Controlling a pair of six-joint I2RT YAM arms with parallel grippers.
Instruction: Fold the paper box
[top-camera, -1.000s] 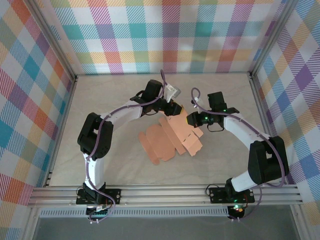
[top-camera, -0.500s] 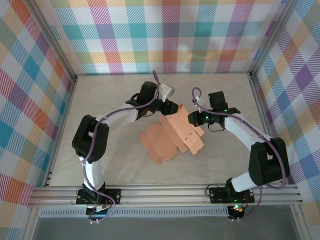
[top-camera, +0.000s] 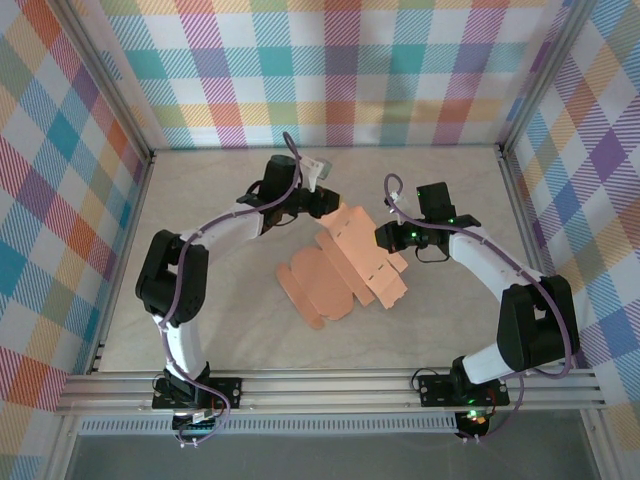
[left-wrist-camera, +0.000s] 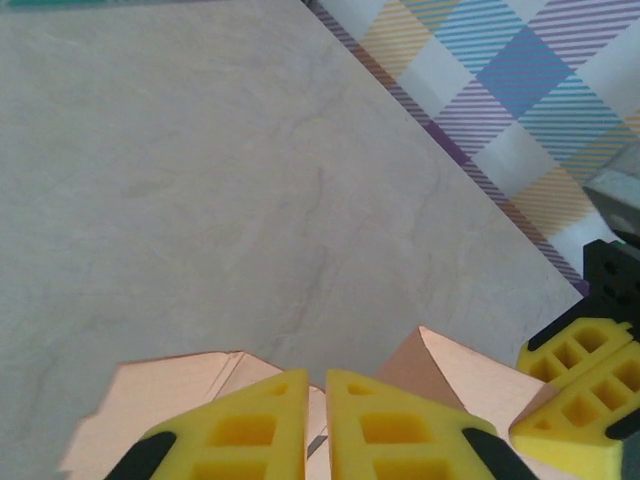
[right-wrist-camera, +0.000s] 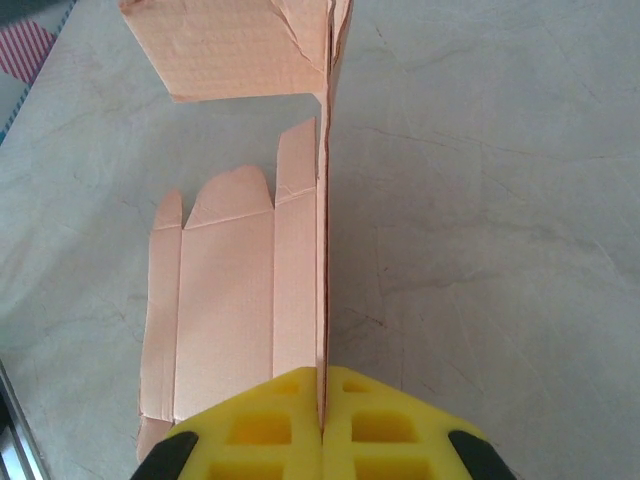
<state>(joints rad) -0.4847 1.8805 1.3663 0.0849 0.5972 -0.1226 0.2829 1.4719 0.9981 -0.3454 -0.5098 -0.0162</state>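
The right gripper (right-wrist-camera: 322, 378) clamps an upright panel of the paper box (right-wrist-camera: 228, 300) while the left gripper (left-wrist-camera: 317, 380), nearly closed, sits over a flap, hold unclear.

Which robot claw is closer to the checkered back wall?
Left. The left gripper is at the far flap of the paper box, nearer the back wall; the right gripper sits farther forward.

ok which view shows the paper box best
Top external: the paper box shows whole, a partly raised die-cut sheet with its flaps. The right wrist view sees one panel edge-on, pinched in the right gripper, flaps lying flat beside it. The left wrist view catches two card corners behind the left gripper.
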